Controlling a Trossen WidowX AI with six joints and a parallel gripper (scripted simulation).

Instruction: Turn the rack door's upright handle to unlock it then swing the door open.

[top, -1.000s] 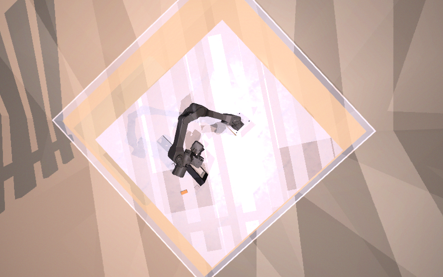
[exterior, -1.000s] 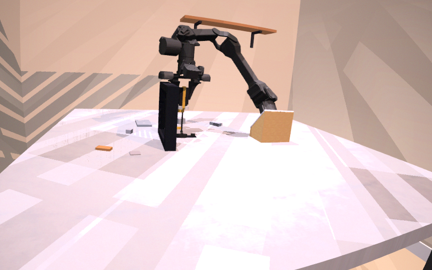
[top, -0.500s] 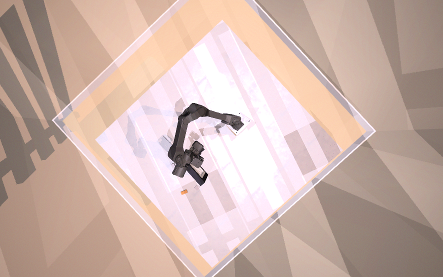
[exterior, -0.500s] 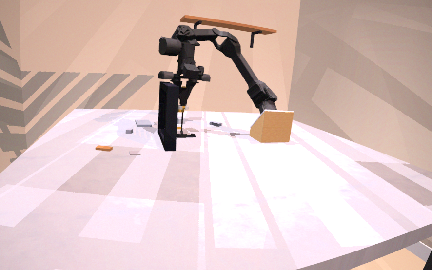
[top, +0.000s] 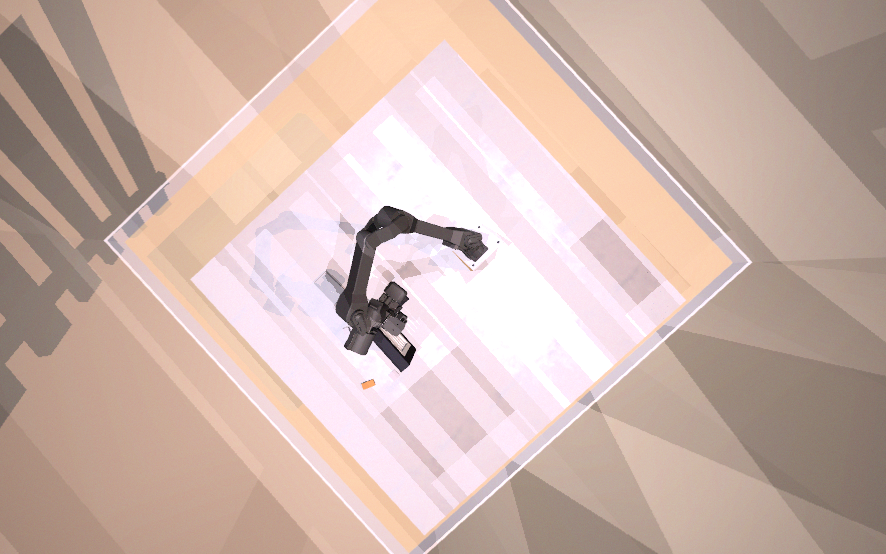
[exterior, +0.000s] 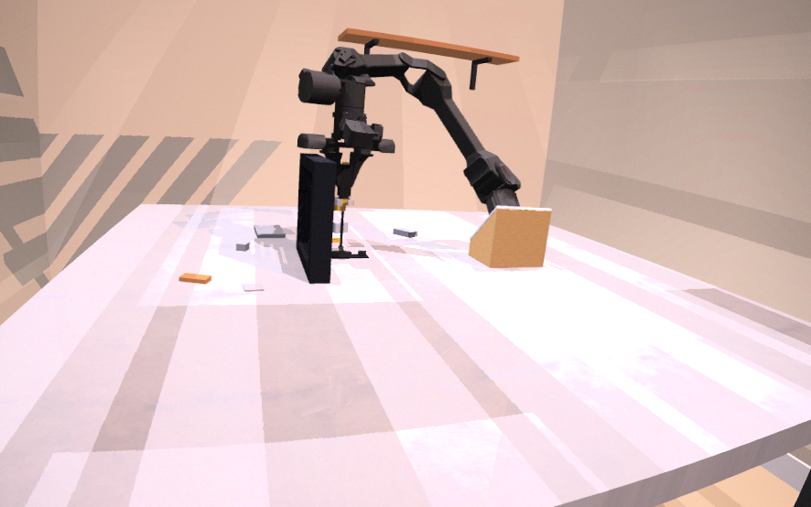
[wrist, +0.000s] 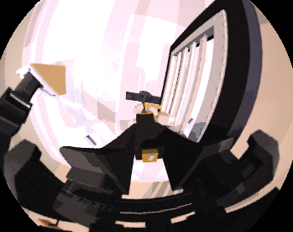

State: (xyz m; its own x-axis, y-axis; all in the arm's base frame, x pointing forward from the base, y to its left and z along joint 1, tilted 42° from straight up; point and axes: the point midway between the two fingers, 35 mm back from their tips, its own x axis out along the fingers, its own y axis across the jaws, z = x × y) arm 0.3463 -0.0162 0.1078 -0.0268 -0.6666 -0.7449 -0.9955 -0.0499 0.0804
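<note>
The handle (wrist: 149, 155) is mostly hidden (only its yellow end shows) behind the gripper's fingers.

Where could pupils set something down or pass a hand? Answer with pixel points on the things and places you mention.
Exterior view: bare room between the flat orange block (top: 368, 384) (exterior: 195, 278), tan wooden wedge (top: 481, 263) (exterior: 517, 239) (wrist: 53, 76) and the white table's (top: 536, 309) (exterior: 396, 377) (wrist: 92, 42) near edge. Crowded: beside the upright black frame (top: 395, 354) (exterior: 321, 220) (wrist: 239, 76), where black fingers (exterior: 343, 193) grip the yellow handle (exterior: 343, 204) (wrist: 149, 155).

The door (top: 398, 340) (wrist: 220, 63), pale and slatted, stands upright within the dark frame (top: 395, 357) (exterior: 321, 220) (wrist: 241, 63) on the table. Beside its slatted face, the handle (exterior: 345, 164) (wrist: 149, 155), black with yellow, stands upright, squeezed and mostly hidden; its turn is unclear.
</note>
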